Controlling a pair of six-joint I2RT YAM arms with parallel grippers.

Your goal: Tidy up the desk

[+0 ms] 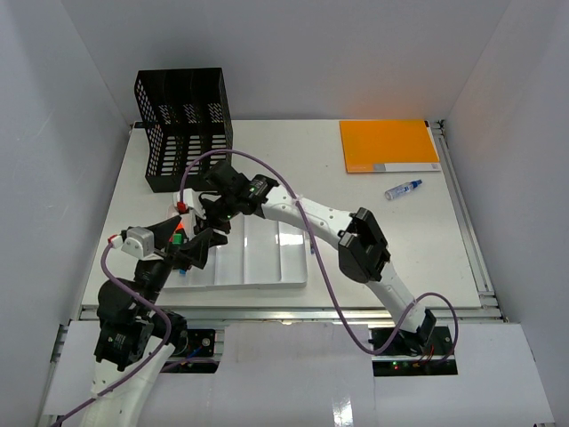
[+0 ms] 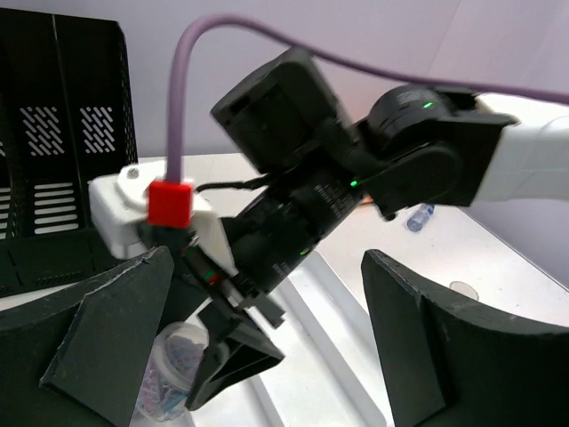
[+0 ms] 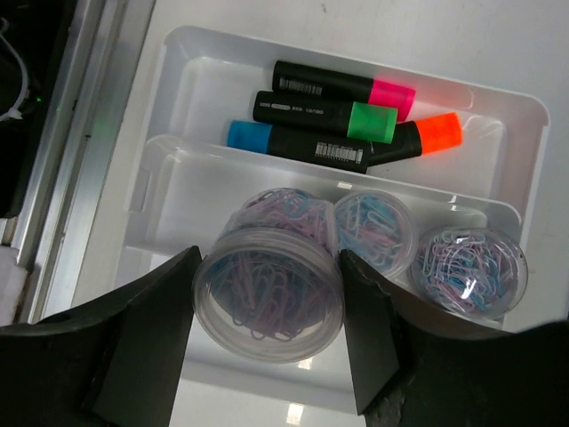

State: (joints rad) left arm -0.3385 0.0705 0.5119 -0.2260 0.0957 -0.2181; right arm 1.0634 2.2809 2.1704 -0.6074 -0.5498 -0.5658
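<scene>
The white desk [image 1: 391,240] carries a white compartmented tray [image 1: 267,267] at its front left. My right gripper [image 3: 268,260] is shut on a clear jar of paper clips [image 3: 267,298], its fingers pressed on both sides. The jar is over the tray [image 3: 178,191] compartment that holds two more clip jars [image 3: 373,233]. The far compartment holds pink, green, blue and orange highlighters [image 3: 324,114]. Over the tray's left end my right gripper [image 1: 213,222] reaches down. My left gripper [image 1: 191,253] is just left of it. My left gripper [image 2: 267,356] stands open, empty, facing the right arm's wrist [image 2: 293,222].
A black mesh file holder [image 1: 182,124] stands at the back left. An orange notebook [image 1: 388,145] lies at the back right, with a small blue-capped bottle [image 1: 403,189] in front of it. A purple cable [image 1: 311,240] loops over the tray.
</scene>
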